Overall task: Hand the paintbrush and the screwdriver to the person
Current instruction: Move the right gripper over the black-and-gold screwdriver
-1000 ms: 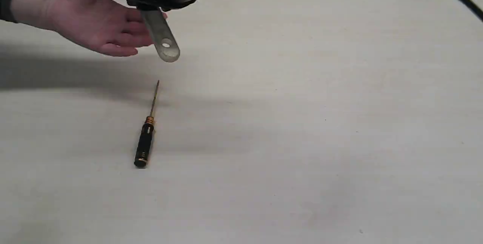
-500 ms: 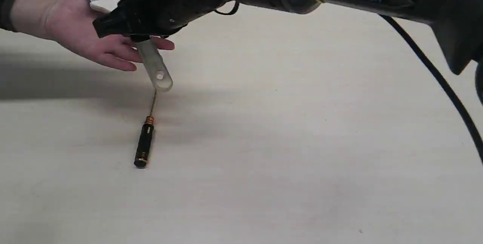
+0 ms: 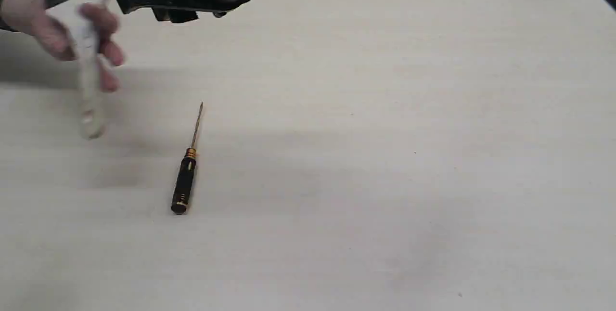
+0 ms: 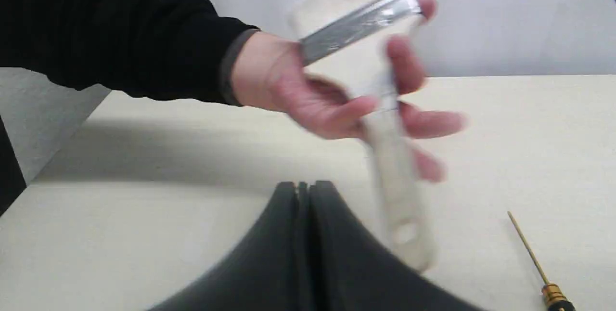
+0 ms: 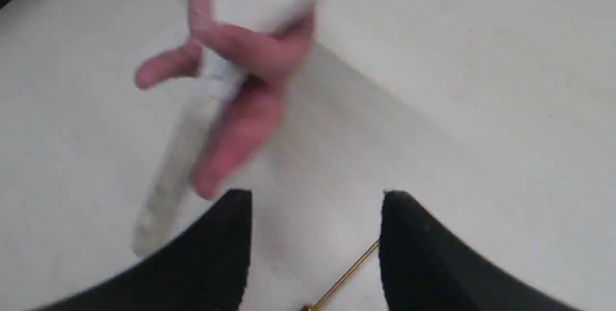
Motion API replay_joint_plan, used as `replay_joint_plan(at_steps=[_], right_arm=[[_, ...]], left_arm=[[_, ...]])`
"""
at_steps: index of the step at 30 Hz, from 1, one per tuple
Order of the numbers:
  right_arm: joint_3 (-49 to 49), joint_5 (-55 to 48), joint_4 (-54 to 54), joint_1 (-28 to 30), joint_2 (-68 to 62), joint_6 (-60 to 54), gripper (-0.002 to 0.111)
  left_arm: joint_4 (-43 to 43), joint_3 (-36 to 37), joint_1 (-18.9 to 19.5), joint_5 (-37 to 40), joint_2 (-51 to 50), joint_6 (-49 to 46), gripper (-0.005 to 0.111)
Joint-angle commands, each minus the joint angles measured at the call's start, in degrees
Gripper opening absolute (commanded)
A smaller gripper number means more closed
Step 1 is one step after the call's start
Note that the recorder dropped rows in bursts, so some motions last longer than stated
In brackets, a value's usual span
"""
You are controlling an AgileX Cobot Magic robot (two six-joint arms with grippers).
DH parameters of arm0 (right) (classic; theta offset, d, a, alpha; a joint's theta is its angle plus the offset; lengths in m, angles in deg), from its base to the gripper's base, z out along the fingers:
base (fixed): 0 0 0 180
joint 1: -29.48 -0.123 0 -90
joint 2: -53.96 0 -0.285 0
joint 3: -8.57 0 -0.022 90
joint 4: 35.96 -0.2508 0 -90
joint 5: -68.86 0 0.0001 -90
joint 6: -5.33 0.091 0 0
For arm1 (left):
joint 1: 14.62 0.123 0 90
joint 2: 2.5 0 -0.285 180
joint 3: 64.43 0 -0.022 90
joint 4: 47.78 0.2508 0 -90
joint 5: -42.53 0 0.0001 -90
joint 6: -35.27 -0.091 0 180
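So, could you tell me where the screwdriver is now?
The screwdriver lies on the table, left of centre in the exterior view, apart from the person's hand holding the paintbrush further left.

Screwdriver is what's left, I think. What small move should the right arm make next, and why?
Probably lower the right gripper toward the screwdriver, at its black handle. The paintbrush is in the person's hand, the gripper's jaws stand apart and empty, and the screwdriver lies untouched on the table, its shaft visible between them.
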Motion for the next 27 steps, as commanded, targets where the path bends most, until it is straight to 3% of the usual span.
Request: replay_joint_plan(at_steps=[1,10,27], right_arm=[[0.4,-5.06,0.78,0.07,2.71,1.15,0.045],[0.4,-16.04,0.78,0.07,3.64,5.62,0.045],[0.4,-18.59,0.54,0.07,-6.41,9.46,0.045]], left_arm=[[-0.2,0.12,-0.47,-0.33,0.14,0.12,0.0],[-0.2,0.12,-0.47,-0.46,0.14,0.12,0.0],[-0.19,0.12,-0.47,-0.36,0.14,0.12,0.0]])
